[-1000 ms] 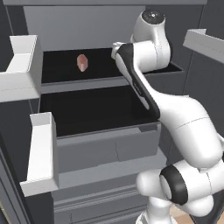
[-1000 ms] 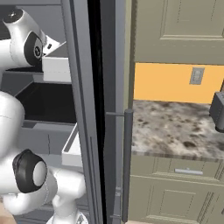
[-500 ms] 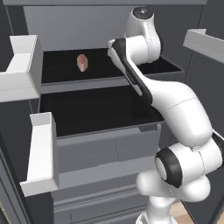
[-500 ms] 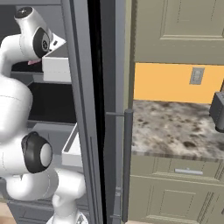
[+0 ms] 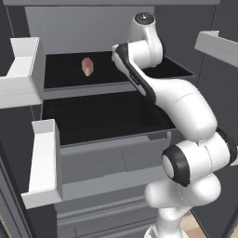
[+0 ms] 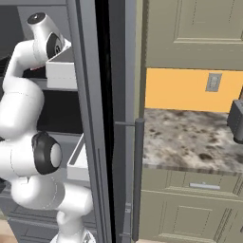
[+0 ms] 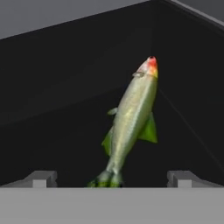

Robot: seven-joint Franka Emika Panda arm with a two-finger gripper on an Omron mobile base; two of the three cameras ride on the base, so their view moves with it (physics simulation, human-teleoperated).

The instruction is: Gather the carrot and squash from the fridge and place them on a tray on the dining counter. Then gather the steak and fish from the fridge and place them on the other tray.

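Dark fridge shelves fill the middle of your left base view: an upper shelf [image 5: 65, 74] across the upper centre and a deeper lower shelf [image 5: 102, 116] under it, each bounded in front by a grey lip. White door bins [image 5: 21, 76] stick out at the left edge, and another bin [image 5: 218, 46] at the upper right, so the side room is tight. You can see the steak [image 5: 87, 66] lying alone at the upper left of the top shelf, well apart from the arm [image 5: 148, 83], with bare shelf on every side of it.

Looking through the hand view, the fish [image 7: 131, 122] lies at centre frame on a black floor, head toward the upper right, near the corner where two dark walls meet, tail at the bottom centre. Your jaws stand wide, one fingertip [image 7: 41, 178] at lower left and the other at lower right, the tail between them and touching neither.

On the right base view the fridge door edge [image 6: 90, 123] runs top to bottom just right of the arm, and a speckled counter [image 6: 190, 142] sits at centre right.
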